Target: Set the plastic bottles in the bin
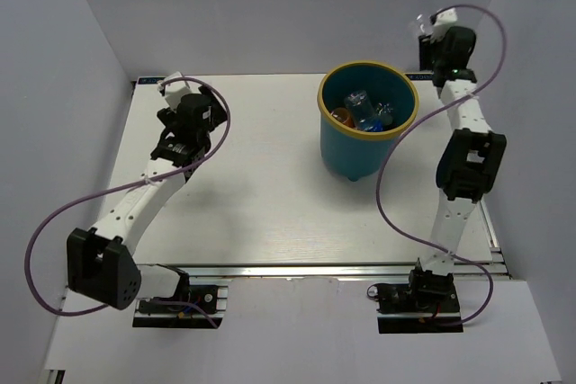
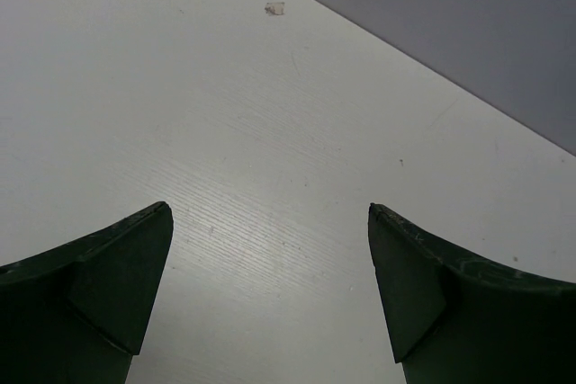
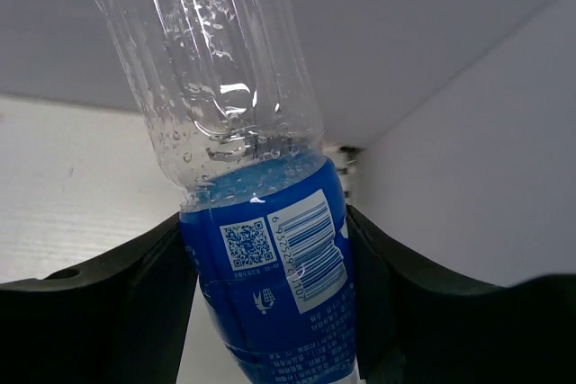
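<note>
The teal bin with a yellow rim stands at the back middle-right of the table. Inside it lie a clear bottle and an orange bottle, among others I cannot separate. My right gripper is raised at the back right corner, right of the bin, and is shut on a clear bottle with a blue label; that bottle is barely visible from above. My left gripper is open and empty over bare table at the back left; its fingers frame only the tabletop.
White walls enclose the table on the left, back and right. A tiny clear scrap lies on the table ahead of the left gripper. The right arm's cable loops close beside the bin.
</note>
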